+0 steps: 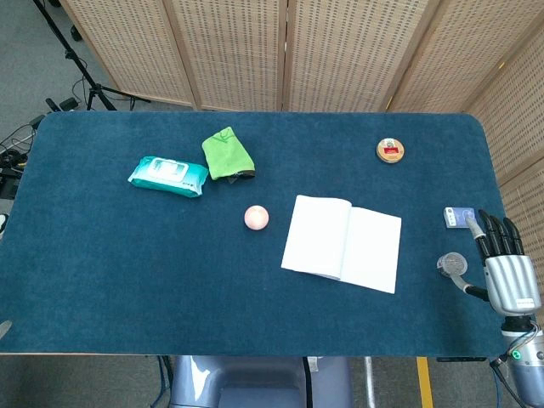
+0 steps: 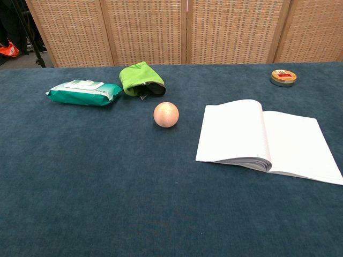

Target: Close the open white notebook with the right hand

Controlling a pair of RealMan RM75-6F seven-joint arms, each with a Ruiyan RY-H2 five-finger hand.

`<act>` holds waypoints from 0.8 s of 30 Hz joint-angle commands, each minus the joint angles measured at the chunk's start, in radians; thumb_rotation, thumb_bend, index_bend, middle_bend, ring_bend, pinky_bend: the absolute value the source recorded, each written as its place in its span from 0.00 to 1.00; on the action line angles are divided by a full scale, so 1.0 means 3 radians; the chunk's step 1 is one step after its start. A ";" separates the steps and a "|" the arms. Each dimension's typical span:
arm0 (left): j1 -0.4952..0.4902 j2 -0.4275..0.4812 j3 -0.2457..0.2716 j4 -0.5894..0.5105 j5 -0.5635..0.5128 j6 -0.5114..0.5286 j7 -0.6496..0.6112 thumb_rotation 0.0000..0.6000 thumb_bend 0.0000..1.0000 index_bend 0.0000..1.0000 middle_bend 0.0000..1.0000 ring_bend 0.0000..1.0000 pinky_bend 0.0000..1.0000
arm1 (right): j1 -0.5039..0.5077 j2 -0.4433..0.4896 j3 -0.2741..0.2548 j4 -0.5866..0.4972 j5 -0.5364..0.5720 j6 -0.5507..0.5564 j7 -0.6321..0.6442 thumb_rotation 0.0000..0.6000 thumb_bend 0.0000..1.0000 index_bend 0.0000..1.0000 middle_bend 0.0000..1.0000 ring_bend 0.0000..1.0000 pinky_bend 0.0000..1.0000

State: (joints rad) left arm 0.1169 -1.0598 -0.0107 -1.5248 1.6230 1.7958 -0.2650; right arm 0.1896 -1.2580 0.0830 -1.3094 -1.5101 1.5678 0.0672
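Note:
The white notebook (image 1: 342,243) lies open and flat on the blue table, right of centre; the chest view shows its two blank pages (image 2: 268,139) with the spine running away from me. My right hand (image 1: 505,265) hovers at the table's right edge, well to the right of the notebook, fingers straight and slightly apart, holding nothing. It does not appear in the chest view. Only a fingertip of my left hand appears, at the head view's left edge.
A pink ball (image 1: 256,217) sits just left of the notebook. Behind it lie a green cloth (image 1: 228,154) and a teal wipes pack (image 1: 168,175). A round tin (image 1: 390,150) stands at the back right. A small blue card box (image 1: 455,218) and a grey disc (image 1: 451,264) lie near my right hand.

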 commanded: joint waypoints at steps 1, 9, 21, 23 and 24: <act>0.0002 0.0003 -0.0002 0.0008 -0.0001 0.0001 -0.0019 1.00 0.00 0.00 0.00 0.00 0.00 | -0.0068 0.0080 0.0016 -0.0151 0.0080 -0.0008 -0.0120 1.00 0.00 0.00 0.00 0.00 0.00; -0.0003 0.0005 0.0011 0.0014 0.0026 -0.0015 -0.0013 1.00 0.00 0.00 0.00 0.00 0.00 | -0.0063 0.0126 -0.0015 -0.0261 0.0036 -0.0089 -0.0129 1.00 0.00 0.00 0.00 0.00 0.00; -0.0028 0.0000 -0.0023 -0.0057 -0.0036 -0.0077 0.0083 1.00 0.00 0.00 0.00 0.00 0.00 | 0.0451 -0.0128 -0.0106 -0.0603 -0.0473 -0.0675 -0.0536 1.00 0.00 0.00 0.00 0.00 0.00; -0.0039 0.0004 -0.0026 -0.0065 -0.0049 -0.0105 0.0100 1.00 0.00 0.00 0.00 0.00 0.00 | 0.0545 -0.0223 -0.0087 -0.0631 -0.0493 -0.0795 -0.0673 1.00 0.00 0.00 0.00 0.00 0.00; -0.0045 0.0006 -0.0025 -0.0071 -0.0052 -0.0122 0.0111 1.00 0.00 0.00 0.00 0.00 0.00 | 0.0591 -0.0275 -0.0071 -0.0631 -0.0492 -0.0854 -0.0745 1.00 0.00 0.00 0.00 0.00 0.00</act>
State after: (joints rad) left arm 0.1051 -1.0589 -0.0178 -1.5443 1.6091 1.7620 -0.2342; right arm 0.3302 -1.3041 0.0557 -1.4819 -1.6438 1.3539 -0.1110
